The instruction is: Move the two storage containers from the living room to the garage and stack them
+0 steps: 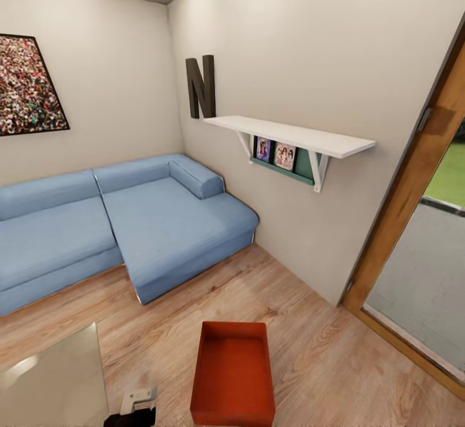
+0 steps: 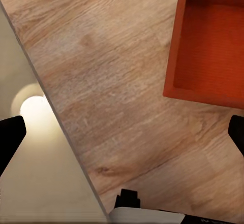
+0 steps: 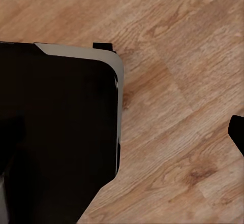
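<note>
Currently: bin (image 1: 232, 375) on wood floor (image 1: 323, 349) | sofa (image 1: 129, 227) behind | left gripper (image 2: 122, 137) spread wide, empty | right gripper: state indeterminate.

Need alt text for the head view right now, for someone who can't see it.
An orange-red storage container sits empty on the light wood floor, just ahead. Behind it are a blue corner sofa, a white wall shelf, and a wood-framed glass door at right.
</note>
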You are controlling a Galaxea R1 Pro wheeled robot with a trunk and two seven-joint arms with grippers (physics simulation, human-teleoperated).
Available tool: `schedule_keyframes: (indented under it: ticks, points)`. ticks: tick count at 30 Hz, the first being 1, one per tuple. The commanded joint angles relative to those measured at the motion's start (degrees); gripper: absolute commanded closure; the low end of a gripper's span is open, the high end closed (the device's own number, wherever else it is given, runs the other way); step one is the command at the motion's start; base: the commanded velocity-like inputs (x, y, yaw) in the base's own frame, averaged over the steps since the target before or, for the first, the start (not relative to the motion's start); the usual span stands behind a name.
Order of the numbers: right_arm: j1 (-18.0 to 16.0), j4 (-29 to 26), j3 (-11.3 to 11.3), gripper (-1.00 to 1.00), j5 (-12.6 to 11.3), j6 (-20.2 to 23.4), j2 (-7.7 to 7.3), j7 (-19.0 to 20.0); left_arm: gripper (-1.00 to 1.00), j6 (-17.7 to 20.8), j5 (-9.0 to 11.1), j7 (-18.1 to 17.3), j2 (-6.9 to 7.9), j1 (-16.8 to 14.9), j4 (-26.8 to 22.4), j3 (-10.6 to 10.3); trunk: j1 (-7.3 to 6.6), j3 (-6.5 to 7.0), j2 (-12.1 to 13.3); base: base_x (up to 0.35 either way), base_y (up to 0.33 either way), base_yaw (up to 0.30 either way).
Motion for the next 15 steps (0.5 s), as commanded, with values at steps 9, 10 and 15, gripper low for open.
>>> schedule_keyframes:
  ticks: [9, 10, 15]
  points:
    - [-0.08, 0.13, 0.46, -1.00, -0.14, -0.25, 0.02, -0.17, -1.00, -0.21, 0.53, 0.24, -0.31, -0.02, 1.69, -0.51, 0.03, -0.94, -0.13, 0.000, 0.000, 0.000]
    - [-0.08, 0.13, 0.46, -1.00, -0.15, -0.24, 0.02, -0.17, -1.00, -0.21, 0.53, 0.24, -0.31, -0.02, 1.74, -0.52, 0.03, -1.03, -0.13, 0.000, 0.000, 0.000]
    - [-0.08, 0.13, 0.46, -1.00, -0.24, -0.24, 0.01, -0.17, -1.00, -0.22, 0.52, 0.25, -0.27, -0.02, 2.61, -0.56, 0.03, -1.49, -0.13, 0.000, 0.000, 0.000]
